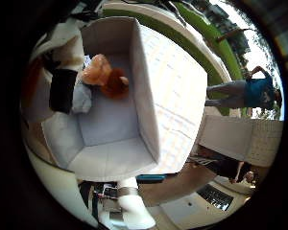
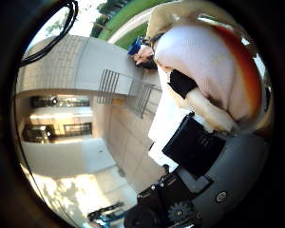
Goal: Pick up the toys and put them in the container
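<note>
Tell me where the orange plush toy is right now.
In the little finger side palm view, the orange plush toy lies inside the white container, on its floor near one end wall, beside the hand.

Below my palm: white table top (image 1: 182, 91) with a faint grid pattern, green grass beyond its far side; white fabric container (image 1: 113, 143) sits directly on it, open side up; orange-and-peach plush toy (image 1: 108, 76) on the container floor.

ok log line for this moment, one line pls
hand: shut on plush toy | position: over white container | container: orange plush toy inside
</note>
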Motion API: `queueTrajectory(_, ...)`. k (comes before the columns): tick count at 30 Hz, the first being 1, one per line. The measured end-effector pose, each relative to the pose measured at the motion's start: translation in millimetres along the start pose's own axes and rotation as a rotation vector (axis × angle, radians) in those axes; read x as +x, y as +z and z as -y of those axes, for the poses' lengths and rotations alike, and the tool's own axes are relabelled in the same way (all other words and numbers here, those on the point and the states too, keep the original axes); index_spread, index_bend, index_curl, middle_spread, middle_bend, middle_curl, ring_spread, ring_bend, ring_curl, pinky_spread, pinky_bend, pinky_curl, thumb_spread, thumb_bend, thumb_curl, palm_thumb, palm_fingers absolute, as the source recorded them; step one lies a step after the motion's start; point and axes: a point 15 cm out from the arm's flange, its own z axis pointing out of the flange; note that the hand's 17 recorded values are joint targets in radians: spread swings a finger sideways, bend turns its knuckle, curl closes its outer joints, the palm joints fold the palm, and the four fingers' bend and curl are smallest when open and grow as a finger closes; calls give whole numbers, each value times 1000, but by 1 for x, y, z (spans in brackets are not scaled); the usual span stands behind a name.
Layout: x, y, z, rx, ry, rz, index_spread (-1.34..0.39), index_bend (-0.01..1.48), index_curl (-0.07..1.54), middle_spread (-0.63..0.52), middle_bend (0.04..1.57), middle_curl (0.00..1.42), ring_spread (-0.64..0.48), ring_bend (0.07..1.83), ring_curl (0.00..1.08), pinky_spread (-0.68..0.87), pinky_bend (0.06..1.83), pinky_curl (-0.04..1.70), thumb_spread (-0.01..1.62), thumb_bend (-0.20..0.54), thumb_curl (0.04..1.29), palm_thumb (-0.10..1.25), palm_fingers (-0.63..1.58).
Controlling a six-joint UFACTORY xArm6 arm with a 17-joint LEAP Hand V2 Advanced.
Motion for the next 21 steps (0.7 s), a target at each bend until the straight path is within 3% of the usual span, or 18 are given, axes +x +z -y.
queueTrajectory(3, -8, 17, -5, -69, -36, -1, -498, 528, 652, -54, 549, 659, 143, 920, 600, 298, 1128, 819, 1193, -30, 546, 755, -242)
queueTrajectory(4, -9, 18, -5, -79, -47, -1, -448, 467, 603, -19, 453, 595, 183, 792, 524, 325, 1000, 752, 1195, -26, 532, 755, -240)
queueTrajectory(7, -13, 16, -5, -74, -70, -1, -406, 342, 524, 28, 314, 509, 241, 637, 430, 368, 820, 645, 1190, -23, 513, 760, -184)
queueTrajectory(16, 5, -43, -15, 61, -60, -10, -405, 199, 418, 53, 162, 395, 285, 437, 333, 421, 600, 489, 1163, -22, 483, 783, -12)
queueTrajectory(21, 69, -83, -44, 121, 62, -27, -401, 207, 407, 46, 166, 377, 282, 409, 321, 427, 562, 457, 1157, -18, 479, 799, 33)
